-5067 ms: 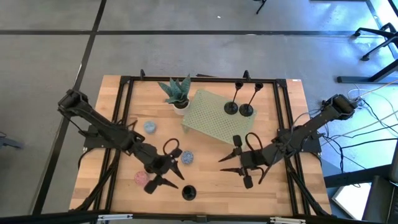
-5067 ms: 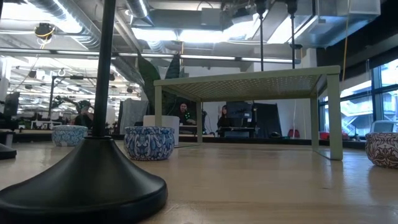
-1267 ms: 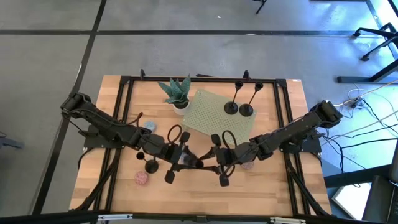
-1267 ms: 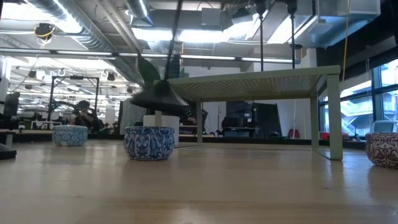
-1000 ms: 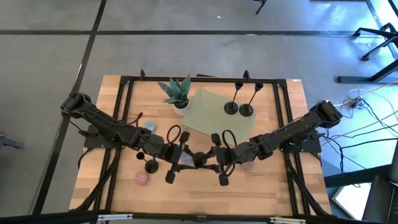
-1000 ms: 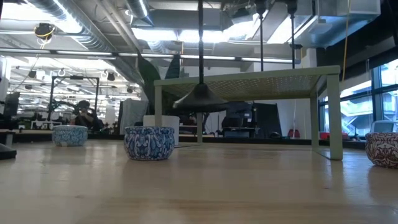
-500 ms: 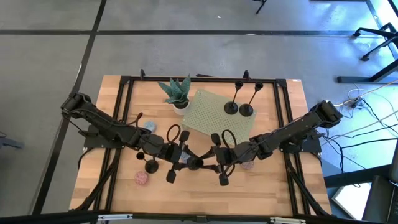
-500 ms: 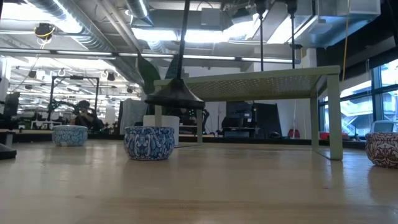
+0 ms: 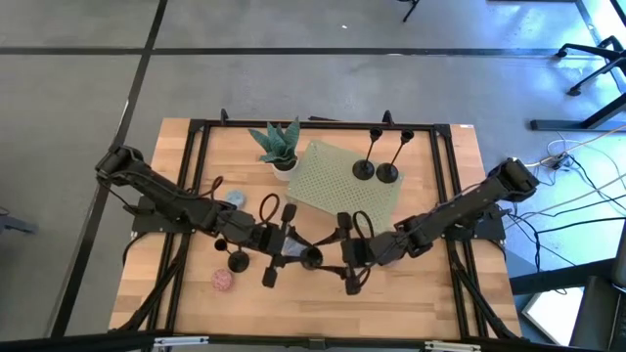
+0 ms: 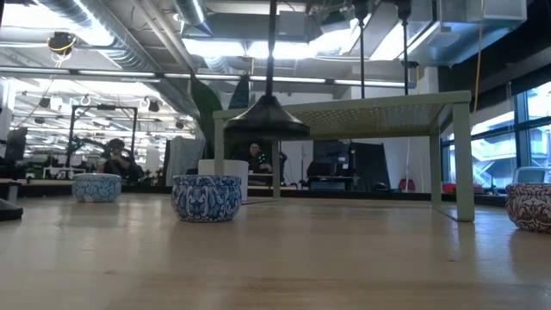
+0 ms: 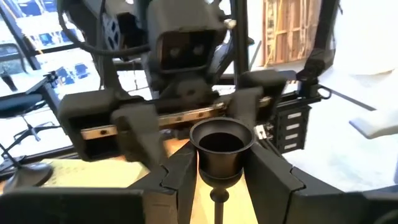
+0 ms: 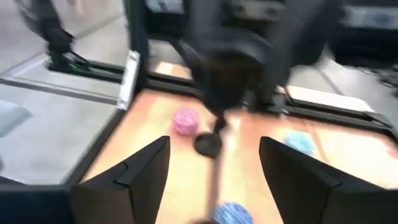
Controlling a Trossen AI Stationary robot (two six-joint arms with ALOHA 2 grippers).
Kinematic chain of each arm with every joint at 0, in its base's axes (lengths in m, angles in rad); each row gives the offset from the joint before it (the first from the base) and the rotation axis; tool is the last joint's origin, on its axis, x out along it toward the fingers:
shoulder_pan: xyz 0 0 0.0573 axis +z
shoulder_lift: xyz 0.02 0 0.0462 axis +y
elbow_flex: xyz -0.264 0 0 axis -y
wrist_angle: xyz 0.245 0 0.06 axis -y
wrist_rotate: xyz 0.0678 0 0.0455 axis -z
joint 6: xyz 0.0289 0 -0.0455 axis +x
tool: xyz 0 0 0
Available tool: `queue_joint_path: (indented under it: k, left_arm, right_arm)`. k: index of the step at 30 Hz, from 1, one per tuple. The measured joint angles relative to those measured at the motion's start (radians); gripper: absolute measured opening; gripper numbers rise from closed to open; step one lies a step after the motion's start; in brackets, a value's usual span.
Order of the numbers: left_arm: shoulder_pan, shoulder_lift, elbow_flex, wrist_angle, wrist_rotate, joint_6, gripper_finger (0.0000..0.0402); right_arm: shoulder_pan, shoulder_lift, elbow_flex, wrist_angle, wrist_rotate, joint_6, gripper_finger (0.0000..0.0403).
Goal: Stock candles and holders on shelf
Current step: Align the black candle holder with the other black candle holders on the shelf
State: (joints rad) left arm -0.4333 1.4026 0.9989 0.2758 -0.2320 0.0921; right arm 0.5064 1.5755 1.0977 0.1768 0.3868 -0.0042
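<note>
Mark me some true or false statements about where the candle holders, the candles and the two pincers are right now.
1. Two holders stand on the green shelf. True.
2. The left pincer grips a third holder, lifted clear of the table. True.
3. The right pincer is shut on a pink candle. False: it is open and holds nothing.
4. Every candle is on the shelf. False: none is; a pink candle and a blue candle lie on the table.
5. The potted plant stands on the shelf. False: it stands on the table beside it.
</note>
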Motion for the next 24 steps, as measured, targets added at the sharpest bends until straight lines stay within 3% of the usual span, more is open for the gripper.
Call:
queue_joint_path:
  k: [8, 14, 18, 24]
  left_arm:
    - [-0.039, -0.051, 0.000, -0.010, -0.101, 0.019, 0.0117]
    - [-0.026, -0.108, 0.000, 0.040, -0.189, 0.003, 0.0119]
    - [0.021, -0.132, 0.017, 0.079, -0.166, 0.018, 0.0119]
    - [0.166, -0.123, 0.081, 0.085, -0.028, 0.025, 0.0120]
  right_arm:
    - [0.081, -0.084, 0.000, -0.155, 0.137, 0.023, 0.0263]
    - [0.167, -0.192, 0.000, -0.294, 0.144, 0.142, 0.0263]
    - [0.209, -0.256, 0.000, -0.435, 0.144, 0.219, 0.0263]
    - [0.217, -0.276, 0.000, -0.519, 0.144, 0.289, 0.0263]
